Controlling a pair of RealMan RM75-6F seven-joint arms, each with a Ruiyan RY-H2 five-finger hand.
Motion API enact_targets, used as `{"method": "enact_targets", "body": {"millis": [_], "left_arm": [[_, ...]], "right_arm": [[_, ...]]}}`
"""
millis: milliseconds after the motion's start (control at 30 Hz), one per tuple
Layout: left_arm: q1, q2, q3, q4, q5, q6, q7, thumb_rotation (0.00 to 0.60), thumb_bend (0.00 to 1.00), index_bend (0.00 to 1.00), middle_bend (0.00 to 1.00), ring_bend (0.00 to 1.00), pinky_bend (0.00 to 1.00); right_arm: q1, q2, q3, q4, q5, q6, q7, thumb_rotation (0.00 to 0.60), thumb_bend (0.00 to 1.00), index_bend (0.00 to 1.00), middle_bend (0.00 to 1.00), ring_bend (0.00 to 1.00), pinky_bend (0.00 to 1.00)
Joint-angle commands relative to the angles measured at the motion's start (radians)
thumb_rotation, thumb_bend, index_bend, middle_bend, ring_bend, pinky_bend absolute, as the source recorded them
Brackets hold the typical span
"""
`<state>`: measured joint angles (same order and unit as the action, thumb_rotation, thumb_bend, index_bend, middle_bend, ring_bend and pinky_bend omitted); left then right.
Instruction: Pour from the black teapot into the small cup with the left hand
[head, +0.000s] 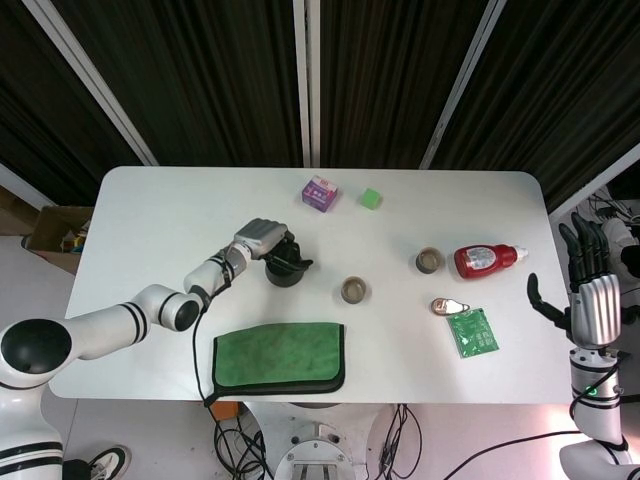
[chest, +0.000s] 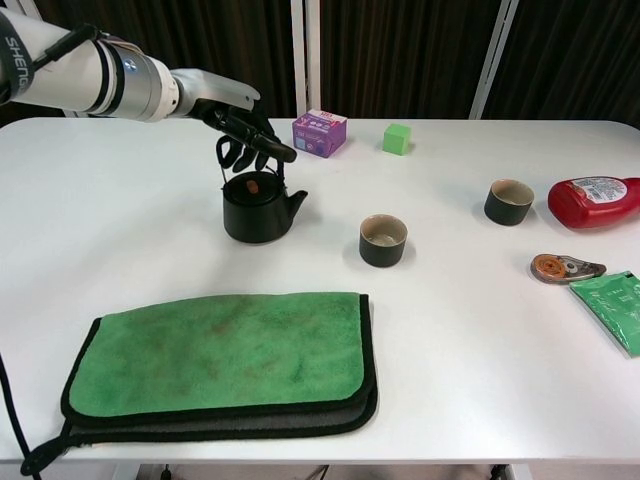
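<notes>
We see our left hand (chest: 238, 118) gripping the black teapot (chest: 256, 207) handle on the counter (chest: 480, 330); right hand (head: 590, 290) hangs open.

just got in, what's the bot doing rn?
The left hand has its fingers hooked around the handle of the black teapot, which looks barely off the table, if at all. The nearest small cup stands to the pot's spout side, nothing poured yet. The right hand is open, off the table edge.
</notes>
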<state>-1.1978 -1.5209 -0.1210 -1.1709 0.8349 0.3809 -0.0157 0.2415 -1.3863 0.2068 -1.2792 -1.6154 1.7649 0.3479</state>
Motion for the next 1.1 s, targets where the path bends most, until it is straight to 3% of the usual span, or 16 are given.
{"method": "enact_targets", "body": {"millis": [33, 233, 833, 1100], "left_arm": [[0.001, 0.001, -0.001, -0.003, 0.002, -0.002, -0.004, 0.211, 0.00, 0.56, 0.66, 0.63, 0.25], [-0.001, 0.006, 0.004, 0.002, 0.001, -0.024, -0.015, 0.214, 0.00, 0.58, 0.67, 0.64, 0.31], [0.003, -0.006, 0.018, 0.015, 0.025, -0.032, -0.027, 0.212, 0.00, 0.60, 0.70, 0.67, 0.31], [-0.003, -0.008, 0.026, 0.021, 0.017, -0.036, -0.025, 0.212, 0.00, 0.62, 0.71, 0.68, 0.35]], "right_arm": [[0.000, -0.001, -0.001, 0.001, 0.000, -0.001, 0.000, 0.600, 0.45, 0.00, 0.00, 0.00, 0.00], [0.000, -0.001, -0.002, 0.002, 0.000, -0.003, -0.001, 0.600, 0.45, 0.00, 0.00, 0.00, 0.00], [-0.001, -0.005, 0.002, 0.015, 0.009, -0.004, 0.001, 0.600, 0.45, 0.00, 0.00, 0.00, 0.00], [-0.002, -0.005, 0.002, 0.017, 0.013, -0.008, 0.006, 0.600, 0.45, 0.00, 0.00, 0.00, 0.00]]}}
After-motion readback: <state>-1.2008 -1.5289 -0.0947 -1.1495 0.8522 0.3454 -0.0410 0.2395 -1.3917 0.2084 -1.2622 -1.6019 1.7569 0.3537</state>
